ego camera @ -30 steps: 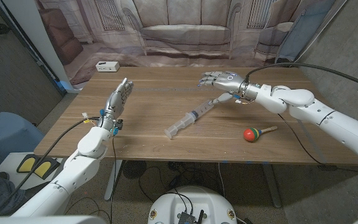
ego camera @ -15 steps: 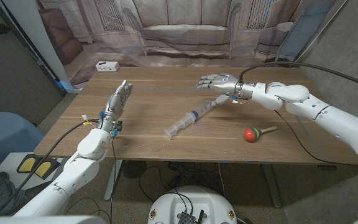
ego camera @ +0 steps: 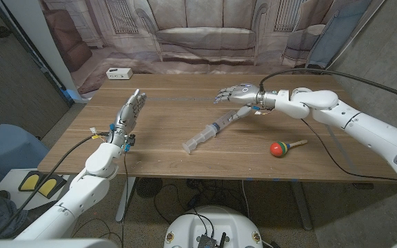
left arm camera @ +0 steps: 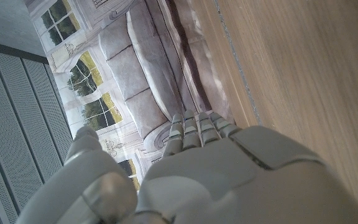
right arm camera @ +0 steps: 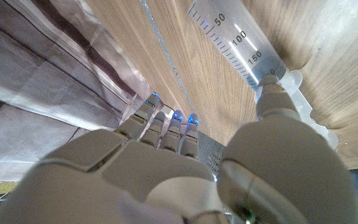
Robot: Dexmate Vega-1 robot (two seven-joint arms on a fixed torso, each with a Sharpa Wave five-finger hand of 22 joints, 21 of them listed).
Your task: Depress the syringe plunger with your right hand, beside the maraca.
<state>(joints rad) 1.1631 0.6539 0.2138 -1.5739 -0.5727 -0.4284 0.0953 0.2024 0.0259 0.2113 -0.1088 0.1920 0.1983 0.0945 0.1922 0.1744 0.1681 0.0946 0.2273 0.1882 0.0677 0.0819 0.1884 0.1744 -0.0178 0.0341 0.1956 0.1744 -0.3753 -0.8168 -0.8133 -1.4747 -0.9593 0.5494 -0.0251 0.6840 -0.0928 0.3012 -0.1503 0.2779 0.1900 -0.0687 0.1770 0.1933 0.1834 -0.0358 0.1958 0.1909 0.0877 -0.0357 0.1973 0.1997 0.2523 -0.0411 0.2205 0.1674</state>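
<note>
Right hand (ego camera: 238, 93): fingers spread and extended, nothing gripped; thumb over the syringe's barrel, away from the plunger end.
Syringe (ego camera: 211, 130): lying on the table (ego camera: 171, 148), slanting from under the right hand's thumb out toward the near edge; graduated barrel (right arm camera: 241, 37) under the thumb.
Maraca (ego camera: 282, 147): on the table, near the right forearm, apart from the syringe.
Left hand (ego camera: 131, 111): fingers straight and together, holding nothing, well apart from the syringe.
</note>
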